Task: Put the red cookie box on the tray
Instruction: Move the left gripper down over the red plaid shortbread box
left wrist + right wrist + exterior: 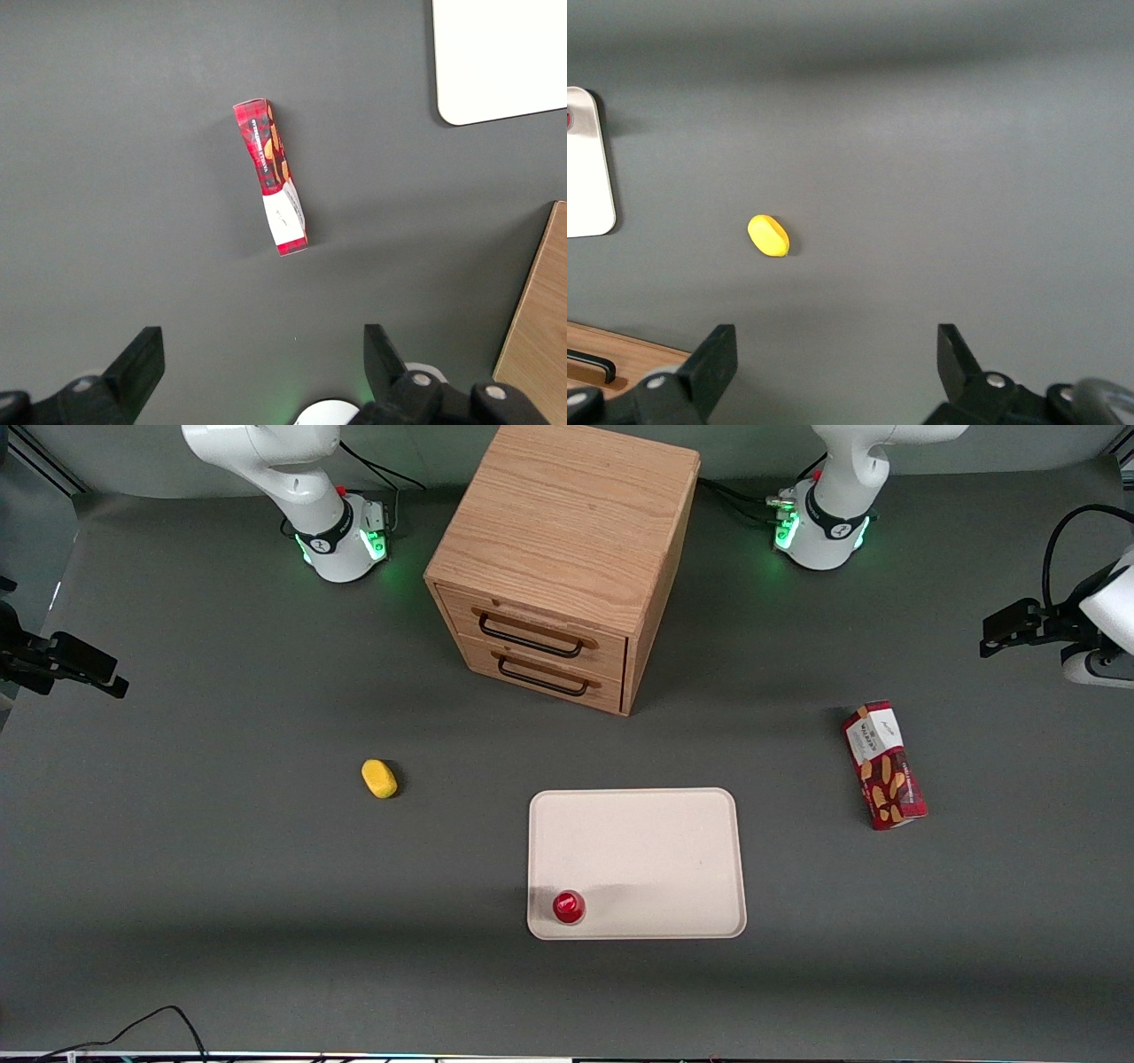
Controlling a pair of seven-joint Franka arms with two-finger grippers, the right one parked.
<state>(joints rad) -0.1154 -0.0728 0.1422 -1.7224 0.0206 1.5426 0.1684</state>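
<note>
My hand (257, 372) hangs high over the bare counter (177, 868) at the working arm's end, its two fingers spread wide and holding nothing. The red cookie box (884, 766) lies flat on the counter, down in front of the hand and apart from it, nearer the front camera than my hand and roughly between my hand and the tray (638, 841).

What matters for my next move is how the box lies. Seen from my wrist, the red cookie box (271, 177) runs lengthwise away from the hand, only a little slanted, with its white label end nearest me and the cookie-printed end pointing away. My fingers are spread crosswise to that line, so I judge they could close over the box's narrow width with only a small turn of the wrist, once I have moved forward and come down.

The tray (505, 62) shows past the far end of the box and off to one side, well apart from it. A small red cap (568, 907) sits on the tray in a corner near the front camera, so the rest of it is open for the box.
</note>
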